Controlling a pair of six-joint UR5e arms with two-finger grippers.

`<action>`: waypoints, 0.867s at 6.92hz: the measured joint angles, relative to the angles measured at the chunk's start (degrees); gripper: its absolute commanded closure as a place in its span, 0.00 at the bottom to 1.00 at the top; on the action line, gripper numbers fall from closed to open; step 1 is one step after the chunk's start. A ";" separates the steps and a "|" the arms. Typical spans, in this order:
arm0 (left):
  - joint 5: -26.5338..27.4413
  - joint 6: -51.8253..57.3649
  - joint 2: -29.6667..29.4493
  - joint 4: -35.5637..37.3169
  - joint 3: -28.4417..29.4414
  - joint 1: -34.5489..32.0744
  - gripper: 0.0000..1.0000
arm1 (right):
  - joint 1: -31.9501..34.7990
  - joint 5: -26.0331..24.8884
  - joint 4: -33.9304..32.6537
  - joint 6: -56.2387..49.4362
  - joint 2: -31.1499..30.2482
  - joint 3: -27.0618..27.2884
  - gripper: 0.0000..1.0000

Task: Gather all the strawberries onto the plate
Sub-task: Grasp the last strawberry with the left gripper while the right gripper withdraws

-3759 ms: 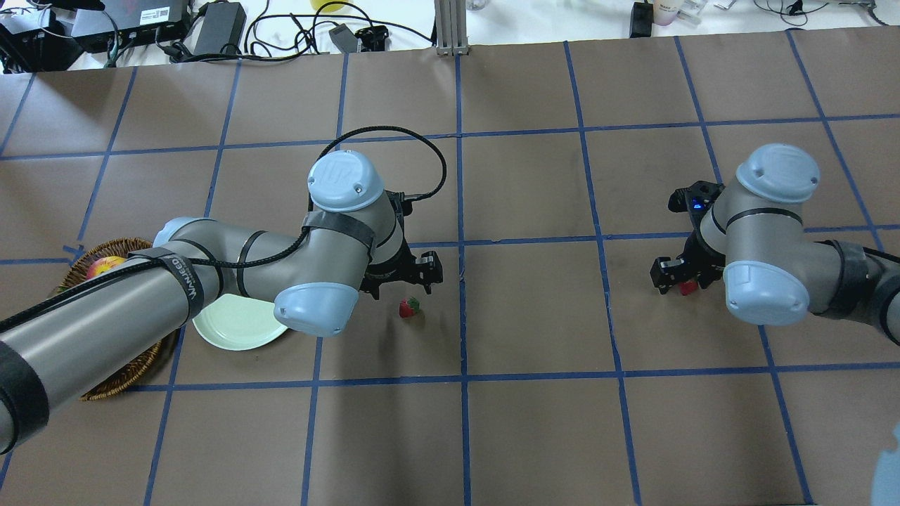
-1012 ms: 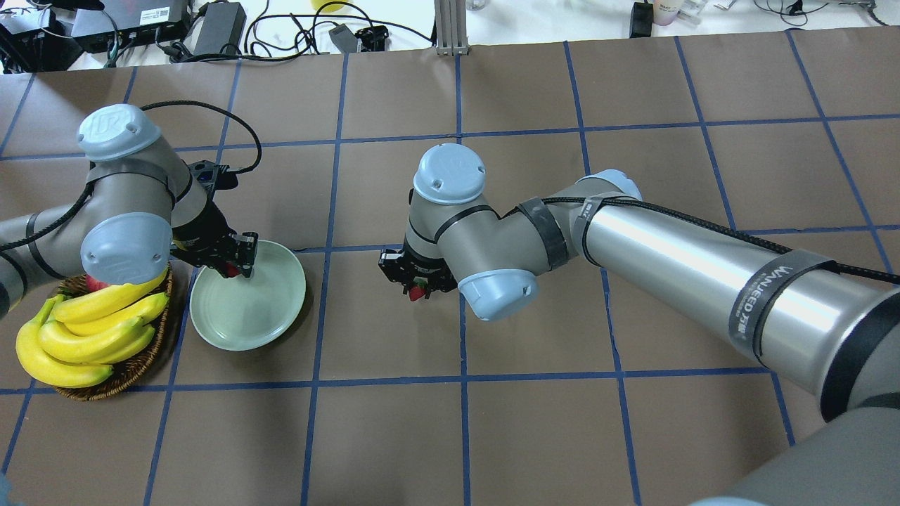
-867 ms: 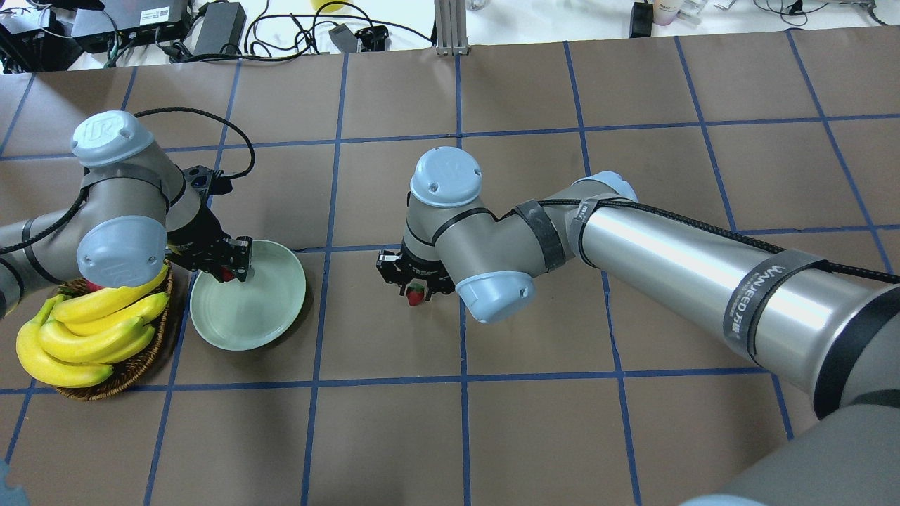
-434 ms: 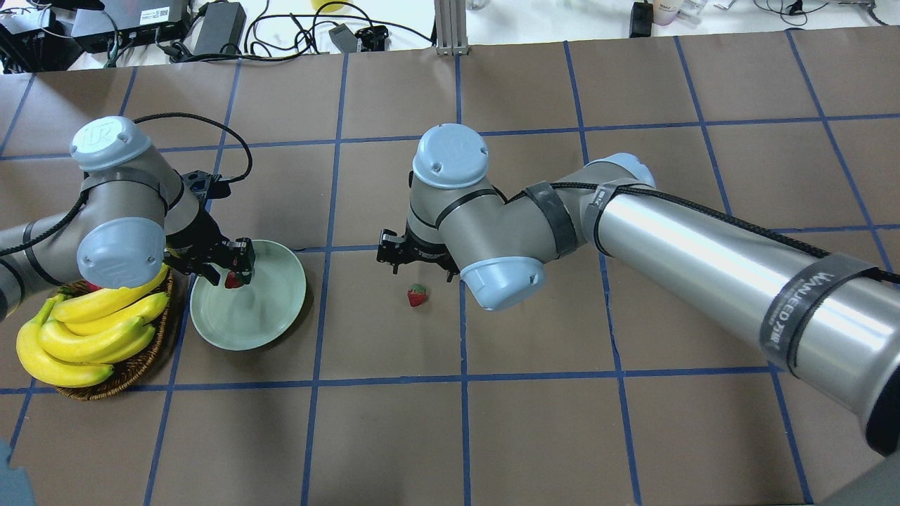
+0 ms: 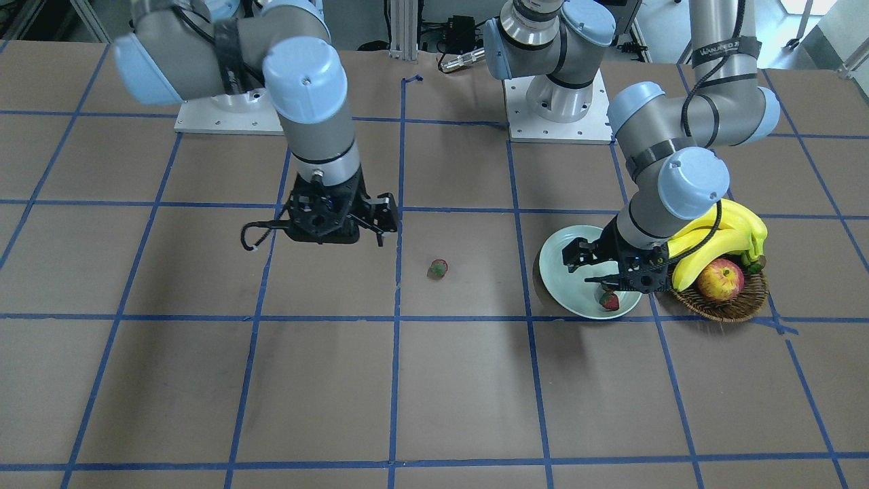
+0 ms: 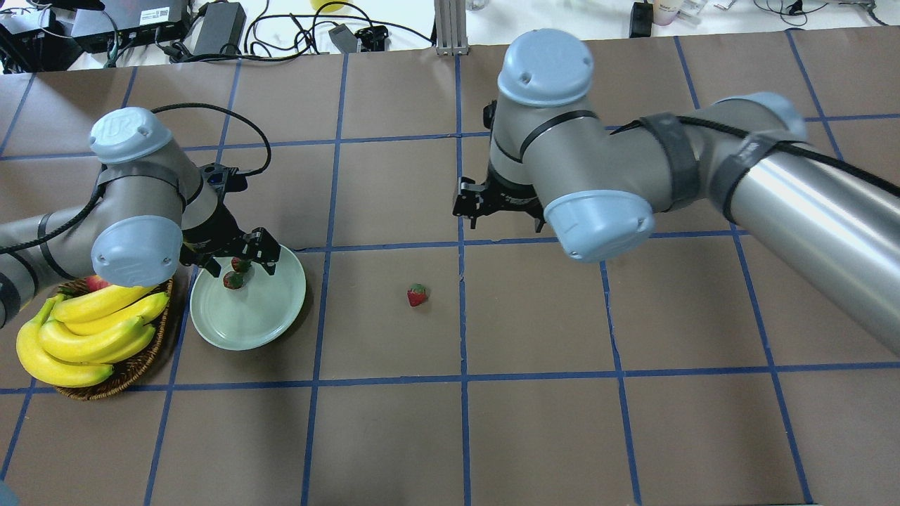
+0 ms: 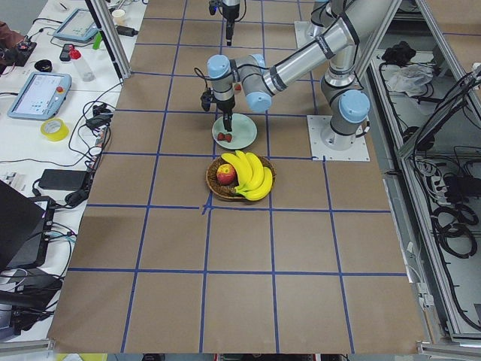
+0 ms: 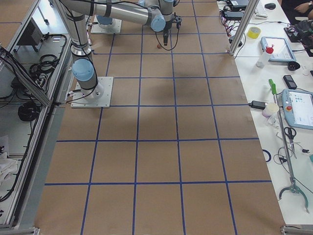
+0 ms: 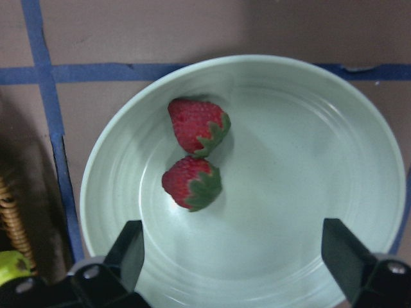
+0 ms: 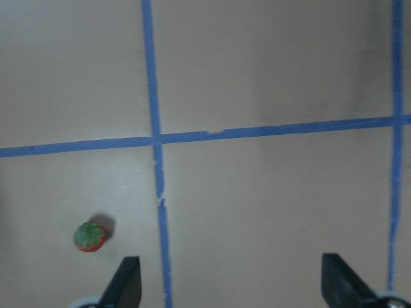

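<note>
table (image 6: 534, 436) — brown paper w/ blue tape grid (image 6: 464, 377); strawberry (image 6: 417, 295) loose | cables (image 6: 271, 34) behind

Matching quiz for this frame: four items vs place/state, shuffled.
Things:
1. lone small red strawberry
2. red-yellow apple
3. left black pincer
4. right black pincer

States:
a. in the brown wicker basket beside yellow bananas
b. open over the pale mint round plate holding two red strawberries
c. on the brown paper-covered table, outside the plate
d. open, empty, over bare table

Pairs: 1-c, 2-a, 3-b, 4-d
</note>
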 measured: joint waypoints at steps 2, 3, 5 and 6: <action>-4.24 -8.96 -0.47 3.15 0.18 -9.18 0.00 | -5.57 -4.53 5.74 -7.99 -7.43 -0.22 0.00; -6.14 -15.83 -1.55 5.55 0.25 -13.69 0.00 | -6.81 -5.24 9.26 -9.19 -9.77 -1.47 0.00; -6.89 -26.81 -4.26 10.33 0.27 -21.26 0.03 | -7.93 -5.33 17.84 -9.85 -11.21 -7.91 0.00; -6.78 -29.62 -5.86 12.19 0.25 -23.35 0.06 | -8.80 -4.84 19.59 -10.25 -11.26 -9.85 0.00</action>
